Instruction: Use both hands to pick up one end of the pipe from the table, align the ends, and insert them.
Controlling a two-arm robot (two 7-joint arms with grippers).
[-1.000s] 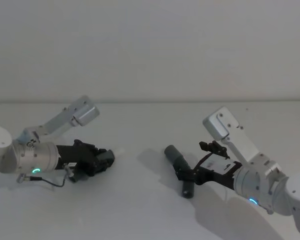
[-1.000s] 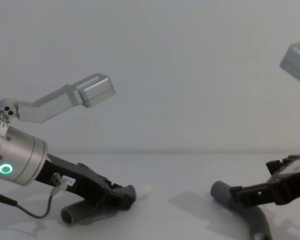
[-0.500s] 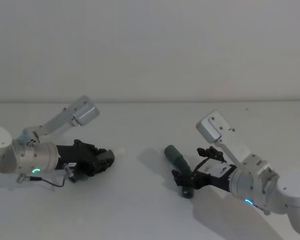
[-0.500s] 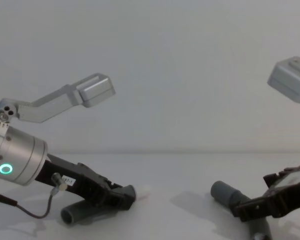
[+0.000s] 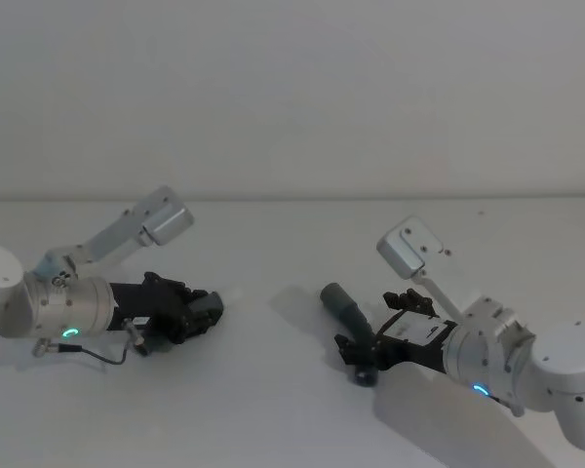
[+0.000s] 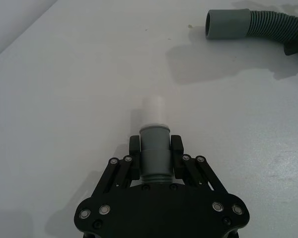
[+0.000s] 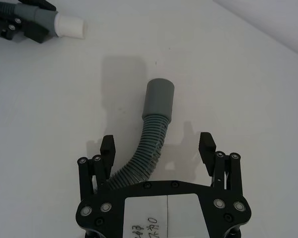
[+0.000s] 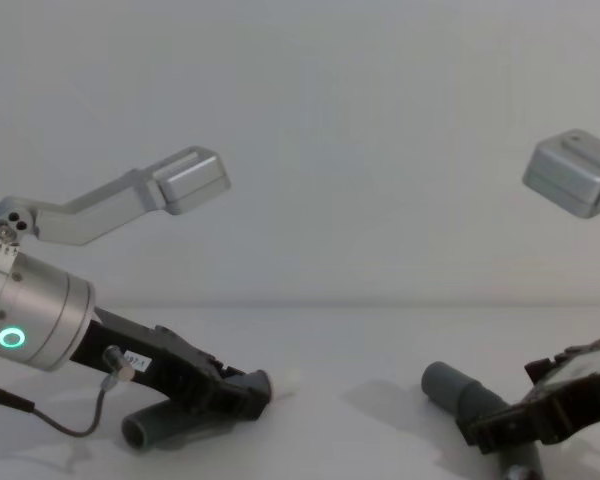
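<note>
Left black two-finger tool (image 6: 155, 151), nine o'clock on the white matte counter (image 5: 273, 414), clamps the white-tipped grey plastic cuff (image 6: 154, 136) — aimed at its mate. Right black tool (image 7: 157, 143), three o'clock, gapes astride the plain-cuffed corrugated grey hose (image 7: 154, 131) — likely to grip it.

Two dark grey corrugated hose pieces on the white table (image 5: 273, 409). At nine o'clock is the left piece (image 8: 155, 428), its grey cuff (image 6: 154, 153) clamped in the left gripper (image 6: 154, 146) and its white tip (image 6: 152, 110) pointing to three o'clock. At three o'clock the right piece (image 7: 141, 158) lies curved (plain cuff (image 7: 159, 101) aimed at eleven o'clock). The right gripper (image 7: 157, 144) straddles its ribs, fingers spread and clear of them.
</note>
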